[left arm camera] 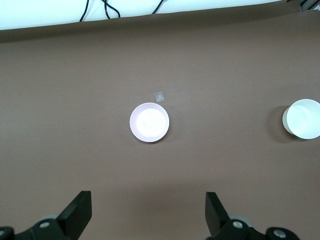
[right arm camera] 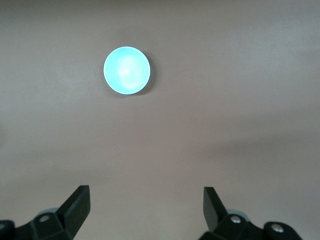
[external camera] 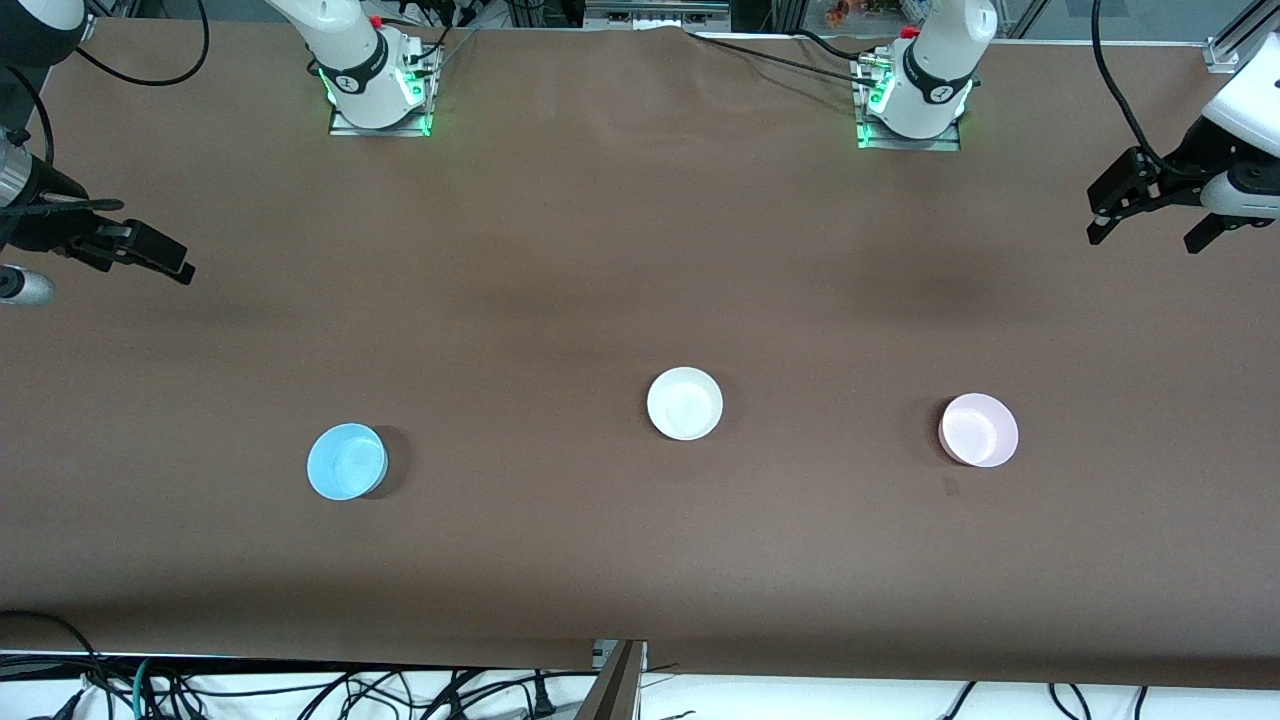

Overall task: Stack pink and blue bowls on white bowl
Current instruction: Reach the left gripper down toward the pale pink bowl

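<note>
Three small bowls stand apart in a row on the brown table. The light blue bowl (external camera: 346, 461) (right arm camera: 126, 70) is toward the right arm's end. In the middle stands the white bowl (external camera: 684, 403) (left arm camera: 303, 118). The pale pink bowl (external camera: 978, 430) (left arm camera: 149, 122) is toward the left arm's end. All are upright and hold nothing. My left gripper (external camera: 1146, 238) (left arm camera: 148, 200) hangs open and high over the table's end, farther back than the pink bowl. My right gripper (external camera: 160, 262) (right arm camera: 146, 197) hangs open over the other end, well clear of the blue bowl.
The two arm bases (external camera: 378, 95) (external camera: 912, 100) stand along the back edge. A small scrap of clear tape (left arm camera: 159, 95) lies beside the pink bowl. Cables and a metal post (external camera: 615, 680) run along the front edge.
</note>
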Robot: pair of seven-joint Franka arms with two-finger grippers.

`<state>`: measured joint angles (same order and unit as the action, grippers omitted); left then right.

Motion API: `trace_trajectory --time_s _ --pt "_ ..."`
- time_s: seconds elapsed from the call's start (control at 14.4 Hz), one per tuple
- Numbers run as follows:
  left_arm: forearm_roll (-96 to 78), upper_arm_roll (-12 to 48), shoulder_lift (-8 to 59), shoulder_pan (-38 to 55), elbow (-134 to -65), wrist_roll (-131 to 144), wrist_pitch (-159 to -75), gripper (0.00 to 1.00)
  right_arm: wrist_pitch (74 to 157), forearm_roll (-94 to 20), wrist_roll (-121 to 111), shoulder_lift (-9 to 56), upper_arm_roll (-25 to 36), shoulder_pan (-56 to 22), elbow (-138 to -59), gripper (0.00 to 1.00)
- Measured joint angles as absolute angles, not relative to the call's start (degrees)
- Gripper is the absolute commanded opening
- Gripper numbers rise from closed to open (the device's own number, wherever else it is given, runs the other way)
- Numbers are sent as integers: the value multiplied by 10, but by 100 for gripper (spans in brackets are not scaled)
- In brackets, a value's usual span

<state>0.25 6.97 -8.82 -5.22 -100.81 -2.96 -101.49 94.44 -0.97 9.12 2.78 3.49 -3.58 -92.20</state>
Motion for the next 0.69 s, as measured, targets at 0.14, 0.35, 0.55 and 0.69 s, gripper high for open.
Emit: trace_trajectory --time_s 0.14,0.35,0.55,0.69 --pt "1 70 -87 -52 -1008 -25 -1015 100 944 -10 91 28 34 -37 -922 100" --pt "-1 69 -69 -52 -1009 -24 -1023 100 944 -10 91 28 33 -38 -922 100" --pt "36 69 -13 -55 -1015 -19 -1085 100 944 -10 91 28 33 -38 -922 100" --pt "46 67 39 -64 -1018 -13 -1141 100 944 -10 91 28 33 -38 -922 100"
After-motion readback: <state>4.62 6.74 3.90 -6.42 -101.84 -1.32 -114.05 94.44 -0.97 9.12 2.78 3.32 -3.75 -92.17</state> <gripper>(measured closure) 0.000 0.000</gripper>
